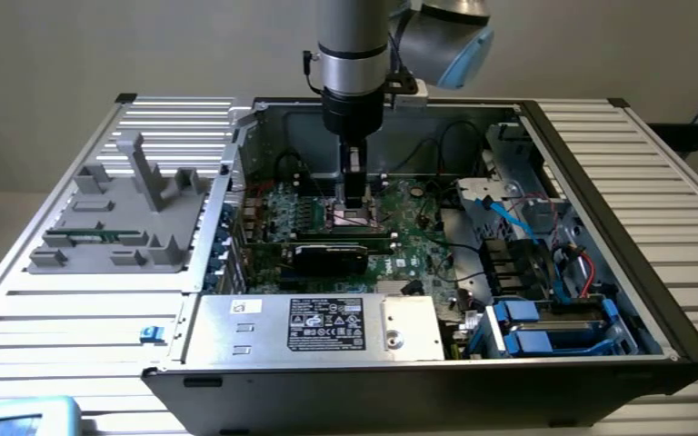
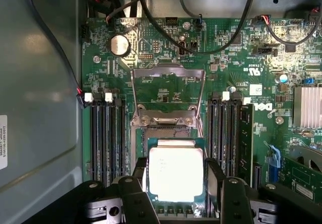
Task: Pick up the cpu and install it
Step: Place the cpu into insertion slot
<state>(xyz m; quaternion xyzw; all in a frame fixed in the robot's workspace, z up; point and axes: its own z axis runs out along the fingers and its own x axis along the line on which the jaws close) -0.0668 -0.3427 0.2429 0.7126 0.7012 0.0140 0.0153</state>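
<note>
Computer case (image 1: pixel 592 195), lid off, lying on a slatted metal table (image 1: pixel 70 318). A robot arm reaches straight down into it. Its gripper (image 1: pixel 352 202) hangs low over the green board (image 2: pixel 166 90), near the case's middle.

The cpu (image 2: pixel 176 171) is a small flat square with a pale metal top and a thin green rim. It sits between the two black fingers (image 2: pixel 142 176), which press on two opposite edges, so the claw looks clamped on it. It appears to hang level just above the open socket (image 2: pixel 166 132), not yet seated.

Judged by its look, the cpu is light, thin and stiff. The smooth top would likely slide under a loose hold. The hidden underside and the socket bed are probably fragile, so the edges are the sensible place to hold it, as here. Tilting it would risk damage.

The socket is a shallow recess in the board. Its metal clamp frame (image 2: pixel 167 74) is swung open and stands just beside it. Rows of black memory slots (image 2: pixel 105 133) run close along both flanks of the socket, one holding a green stick (image 2: pixel 246 133). Black cables (image 2: pixel 50 38) loop across the board's edge and the case wall. Room around the fingers looks tight.

On the exterior view's left, outside the case, a grey tray (image 1: pixel 119 218) rests on the table. At the near edge of the case lies a labelled metal box (image 1: pixel 324 327). Blue drive bays (image 1: pixel 543 329) sit at the near corner on the exterior view's right.
</note>
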